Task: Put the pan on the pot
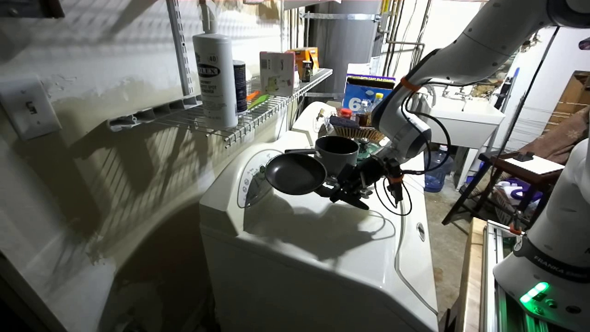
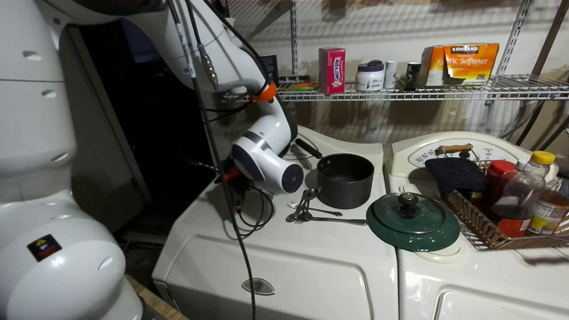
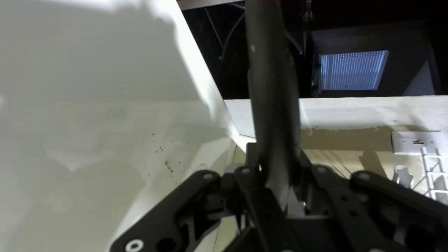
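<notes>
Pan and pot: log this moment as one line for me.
pan: held aloft, tilted | pincer: shut on pan's handle | pot: upright on white appliance, uncovered | pan on pot: not yet

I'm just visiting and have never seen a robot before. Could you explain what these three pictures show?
The big white jointed thing is a robot arm. Two pictures come from cameras standing outside it; the third comes from a camera mounted on the arm, looking past its black fingers. Those fingers are closed on the dark handle of a black pan, which seems to be held above the surface. That surface is the top of two white appliances. On them sit a dark pot, some cutlery, a glass lid on a green dish, and a basket of bottles. The pan is meant to go on the pot; that is not yet done.
</notes>
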